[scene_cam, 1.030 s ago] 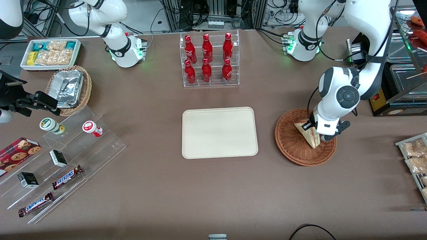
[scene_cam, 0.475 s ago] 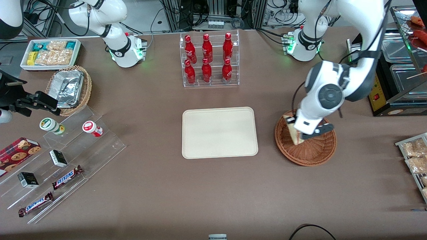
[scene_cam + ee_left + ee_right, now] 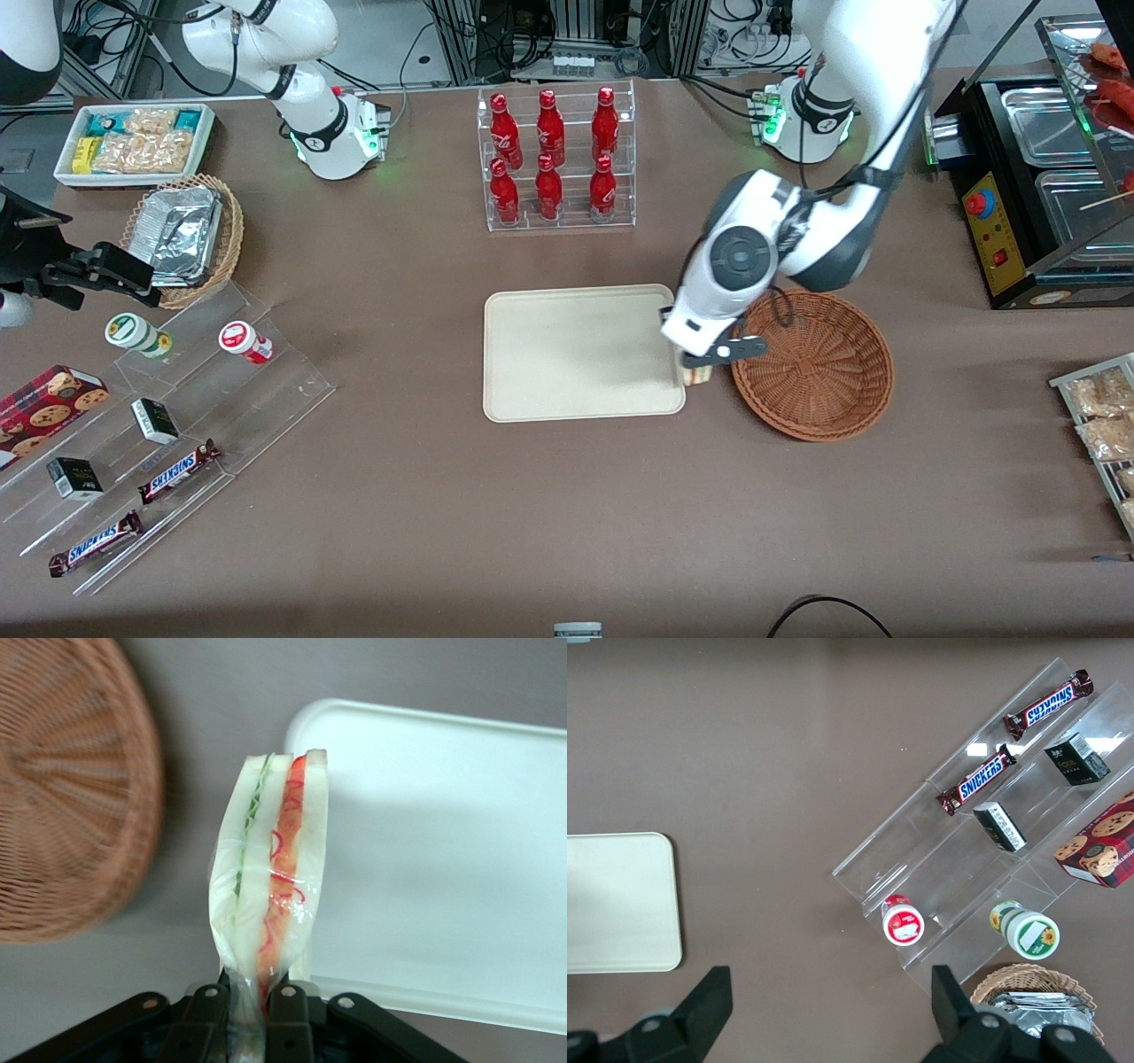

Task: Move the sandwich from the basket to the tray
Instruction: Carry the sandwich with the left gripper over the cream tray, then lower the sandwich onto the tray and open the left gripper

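1. A second ago the gripper point(image 3: 700, 361) was down in the basket point(image 3: 812, 365) with the sandwich point(image 3: 697, 375); now it hangs at centre-right of the front view, over the gap between the basket and the tray point(image 3: 583, 352), at the tray's edge.
2. The sandwich has left the basket — in the wrist view the sandwich point(image 3: 268, 877) is pinched at its lower end by the two black fingers point(image 3: 290, 1017), standing upright in clear wrap, green filling on one side and red on the other.
3. The basket has not shifted and is now empty; the basket point(image 3: 62, 788) and the tray point(image 3: 434, 850) flank the sandwich in the wrist view.
4. The tray has not moved and nothing lies on it.
5. Counts — one sandwich, one reddish-brown basket, one tray.
6. Six red bottles point(image 3: 549, 156) stand in a clear rack at upper centre of the front view.
7. At lower left of the front view, two Snickers bars point(image 3: 180, 470) lie on clear steps.
8. One tan wicker basket point(image 3: 229, 239) of foil containers sits at upper left, one white bin point(image 3: 133, 139) of snacks above it.
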Robot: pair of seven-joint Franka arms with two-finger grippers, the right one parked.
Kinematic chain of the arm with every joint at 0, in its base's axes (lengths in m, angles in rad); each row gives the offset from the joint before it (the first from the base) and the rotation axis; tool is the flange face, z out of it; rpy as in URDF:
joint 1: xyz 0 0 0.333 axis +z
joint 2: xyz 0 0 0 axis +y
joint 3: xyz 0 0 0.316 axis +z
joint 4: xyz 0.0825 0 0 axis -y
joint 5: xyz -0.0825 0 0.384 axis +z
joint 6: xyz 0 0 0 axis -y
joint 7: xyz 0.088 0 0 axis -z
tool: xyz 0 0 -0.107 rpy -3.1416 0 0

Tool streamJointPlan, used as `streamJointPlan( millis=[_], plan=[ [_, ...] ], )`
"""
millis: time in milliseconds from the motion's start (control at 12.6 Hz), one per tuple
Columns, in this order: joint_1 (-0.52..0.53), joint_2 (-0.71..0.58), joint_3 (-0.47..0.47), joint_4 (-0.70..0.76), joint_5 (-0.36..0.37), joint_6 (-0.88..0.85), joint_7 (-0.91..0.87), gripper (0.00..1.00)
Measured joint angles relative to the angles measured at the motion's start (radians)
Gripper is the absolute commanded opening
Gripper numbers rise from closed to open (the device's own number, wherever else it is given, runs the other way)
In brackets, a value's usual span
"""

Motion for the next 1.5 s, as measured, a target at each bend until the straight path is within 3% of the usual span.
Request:
streamJointPlan(
  millis=[396,554,792,1267,1347,1426,1505],
  plan=[
    [-0.147,0.127,0.0,0.138,0.003,0.001,-0.126,0.04],
    [-0.185,0.174,0.0,0.191,0.037,0.001,-0.174,0.04],
    [-0.222,0.242,0.001,0.25,0.099,0.019,-0.232,0.04],
    [-0.242,0.32,0.002,0.31,0.119,0.03,-0.254,0.12],
    [-0.242,0.331,0.003,0.321,0.12,0.03,-0.254,0.23],
    [-0.242,0.339,0.003,0.329,0.12,0.03,-0.255,0.57],
    [-0.242,0.342,0.004,0.336,0.12,0.03,-0.256,1.0]
  ],
)
